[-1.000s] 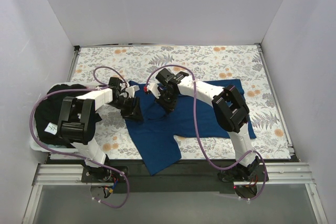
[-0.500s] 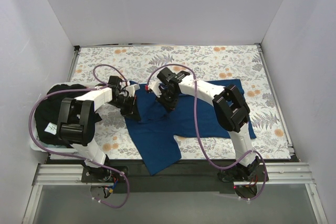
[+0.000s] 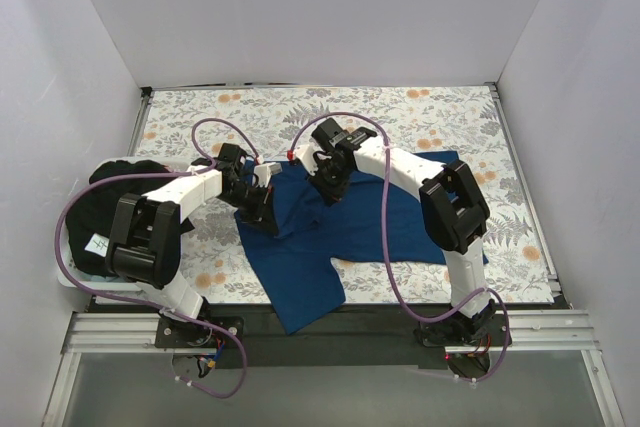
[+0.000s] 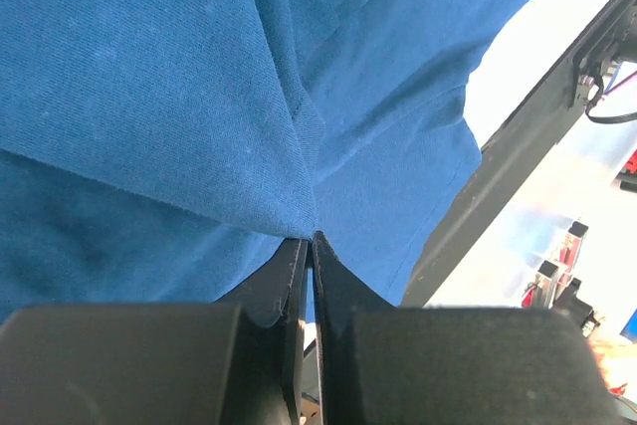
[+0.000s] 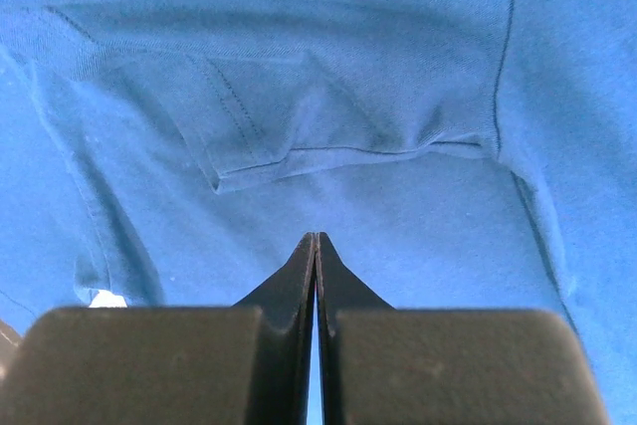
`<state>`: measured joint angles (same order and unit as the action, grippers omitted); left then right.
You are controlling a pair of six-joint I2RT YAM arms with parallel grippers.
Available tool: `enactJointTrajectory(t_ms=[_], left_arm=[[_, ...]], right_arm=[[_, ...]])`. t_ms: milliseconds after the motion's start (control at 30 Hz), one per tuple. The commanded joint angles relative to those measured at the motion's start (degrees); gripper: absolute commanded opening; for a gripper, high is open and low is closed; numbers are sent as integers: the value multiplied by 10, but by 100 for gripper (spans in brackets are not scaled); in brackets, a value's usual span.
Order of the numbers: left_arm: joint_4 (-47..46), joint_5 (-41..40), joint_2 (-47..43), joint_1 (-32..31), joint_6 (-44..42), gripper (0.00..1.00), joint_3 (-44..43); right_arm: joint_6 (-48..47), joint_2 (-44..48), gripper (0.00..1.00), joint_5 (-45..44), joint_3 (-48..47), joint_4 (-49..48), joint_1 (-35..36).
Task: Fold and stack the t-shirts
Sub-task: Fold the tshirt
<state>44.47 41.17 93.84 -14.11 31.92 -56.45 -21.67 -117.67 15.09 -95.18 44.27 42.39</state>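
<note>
A plain royal blue t-shirt [image 3: 350,232] lies spread on the floral cloth, one sleeve hanging over the near edge. My left gripper [image 3: 262,209] is shut on a pinch of its left side; the cloth puckers at the tips in the left wrist view [image 4: 312,236]. My right gripper [image 3: 331,188] is shut, empty, just above the shirt's upper middle, with blue cloth [image 5: 348,77] filling the right wrist view beyond the tips [image 5: 316,238]. A black t-shirt [image 3: 110,202] with a small white tag [image 3: 98,243] lies heaped at the far left. The printed blue shirt is out of view.
The white floral-patterned cloth [image 3: 400,117] covers the table between white walls. A black rail [image 3: 360,332] runs along the near edge. Purple cables loop over both arms. The black shirt rests on a white tray edge [image 3: 72,279].
Both grippers have moved to the right, the left one lifting a pinch of the blue shirt. The black shirt has not moved.
</note>
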Motion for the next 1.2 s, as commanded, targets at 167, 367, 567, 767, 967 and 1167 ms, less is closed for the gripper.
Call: enactJointTrajectory(t_ms=[167, 367, 567, 767, 967, 1167], left_arm=[[4, -1, -24, -1, 7, 0, -10], [-11, -11, -16, 0, 20, 0, -6], [-14, -9, -11, 0, 24, 0, -9], [-13, -8, -9, 0, 25, 0, -10], [-18, -8, -7, 0, 31, 0, -8], [-19, -9, -7, -1, 32, 0, -8]], right_arm=[[0, 22, 3, 28, 5, -4, -2], [22, 9, 32, 64, -4, -5, 0], [31, 1, 43, 76, -3, -4, 12], [42, -16, 44, 62, -7, -6, 23], [49, -42, 49, 34, -21, -6, 32], [59, -56, 35, 11, -32, -7, 34]])
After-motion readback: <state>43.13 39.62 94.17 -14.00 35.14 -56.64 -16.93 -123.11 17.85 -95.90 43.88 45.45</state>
